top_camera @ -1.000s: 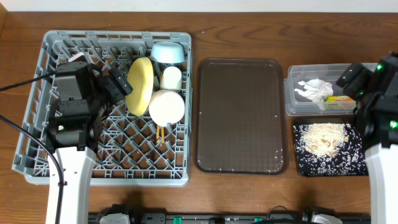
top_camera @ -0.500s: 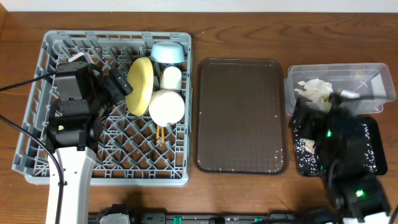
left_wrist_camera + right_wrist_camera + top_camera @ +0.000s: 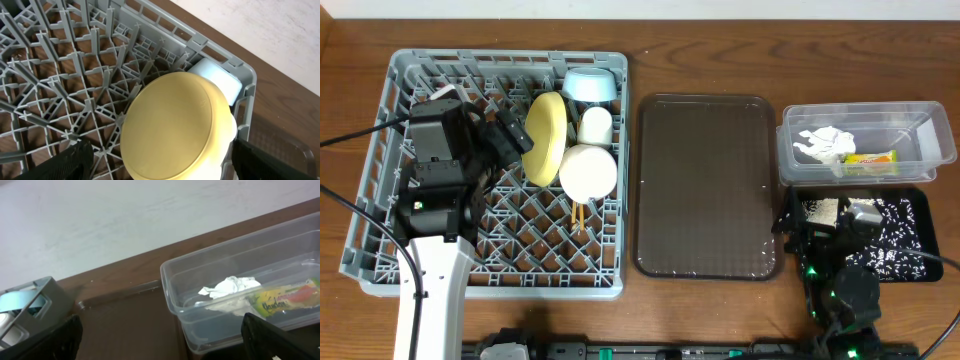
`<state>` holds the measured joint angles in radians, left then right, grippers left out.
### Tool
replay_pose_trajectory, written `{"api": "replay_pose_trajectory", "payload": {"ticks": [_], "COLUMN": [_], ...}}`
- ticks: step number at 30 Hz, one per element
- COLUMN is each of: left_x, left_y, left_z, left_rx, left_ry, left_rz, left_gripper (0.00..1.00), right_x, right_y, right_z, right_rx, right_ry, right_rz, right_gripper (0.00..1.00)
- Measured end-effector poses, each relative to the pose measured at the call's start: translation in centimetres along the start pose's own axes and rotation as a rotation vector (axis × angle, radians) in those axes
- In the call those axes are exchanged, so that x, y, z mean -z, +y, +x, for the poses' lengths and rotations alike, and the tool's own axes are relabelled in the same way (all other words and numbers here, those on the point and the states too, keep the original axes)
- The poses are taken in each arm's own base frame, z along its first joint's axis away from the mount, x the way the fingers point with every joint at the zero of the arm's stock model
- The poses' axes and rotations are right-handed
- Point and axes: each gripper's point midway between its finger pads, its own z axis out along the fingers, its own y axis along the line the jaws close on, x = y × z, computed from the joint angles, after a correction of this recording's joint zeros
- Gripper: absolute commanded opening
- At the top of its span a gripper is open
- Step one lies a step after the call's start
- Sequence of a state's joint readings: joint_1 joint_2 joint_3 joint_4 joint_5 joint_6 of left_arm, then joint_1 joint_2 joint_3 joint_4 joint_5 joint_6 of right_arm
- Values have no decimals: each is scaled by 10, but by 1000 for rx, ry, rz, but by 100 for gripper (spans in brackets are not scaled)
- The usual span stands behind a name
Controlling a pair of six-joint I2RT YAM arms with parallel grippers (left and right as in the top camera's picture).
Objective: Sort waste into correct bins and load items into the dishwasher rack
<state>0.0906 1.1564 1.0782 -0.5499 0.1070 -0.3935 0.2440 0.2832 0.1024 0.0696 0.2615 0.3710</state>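
Rack loaded, waste binned; both grippers released.
Yellow plate (image 3: pixel 545 138), blue bowl (image 3: pixel 590 85), cup (image 3: pixel 596 125), cream bowl (image 3: pixel 588 172), chopsticks (image 3: pixel 578 215) in rack (image 3: pixel 510 62), upper left. Napkin (image 3: pixel 825 145) + wrapper (image 3: pixel 870 158) in clear tub (image 3: pixel 912 120), upper right; scraps (image 3: pixel 895 212) on black tray (image 3: pixel 912 232) below. L gripper (image 3: pixel 165 167) spread at plate; R gripper (image 3: pixel 165 340) spread, holding nothing.

- one grey dishwasher rack (image 3: pixel 505 62) on the desk;
- one yellow plate (image 3: pixel 544 138);
- two bowls: one light blue bowl (image 3: pixel 588 85), one cream-white bowl (image 3: pixel 587 172);
- one white cup (image 3: pixel 595 125);
- one pair of chopsticks (image 3: pixel 578 215);
- two bins: one clear tub (image 3: pixel 860 108), one black tray (image 3: pixel 910 215);
- one brown serving tray (image 3: pixel 708 185);
- one crumpled napkin (image 3: pixel 825 145);
- one snack wrapper (image 3: pixel 870 158);
- rice scraps (image 3: pixel 820 210): too small and scattered to count
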Motion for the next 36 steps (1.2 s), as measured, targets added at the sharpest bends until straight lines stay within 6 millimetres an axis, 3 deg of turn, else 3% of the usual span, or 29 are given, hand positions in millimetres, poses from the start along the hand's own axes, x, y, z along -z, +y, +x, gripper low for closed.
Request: {"api": "replay_pose_trajectory", "payload": {"ticks": [11, 18, 22, 25, 36], "left_x": [0, 0, 0, 0, 0], "left_y": [0, 0, 0, 0, 0], "left_z": [0, 0, 0, 0, 0], "left_rx": [0, 0, 0, 0, 0], "left_ry": [0, 0, 0, 0, 0], "left_rz": [0, 0, 0, 0, 0], "left_gripper": [89, 89, 89, 89, 89], "right_x": [5, 10, 12, 11, 11], "right_y": [-10, -7, -12, -18, -18], "right_z": [7, 0, 7, 15, 14], "right_rx": [-7, 105, 169, 191, 217], "right_ry": [-42, -79, -51, -19, -21], "right_rz": [-33, -81, -78, -59, -59], "right_gripper": [99, 99, 99, 99, 99]}}
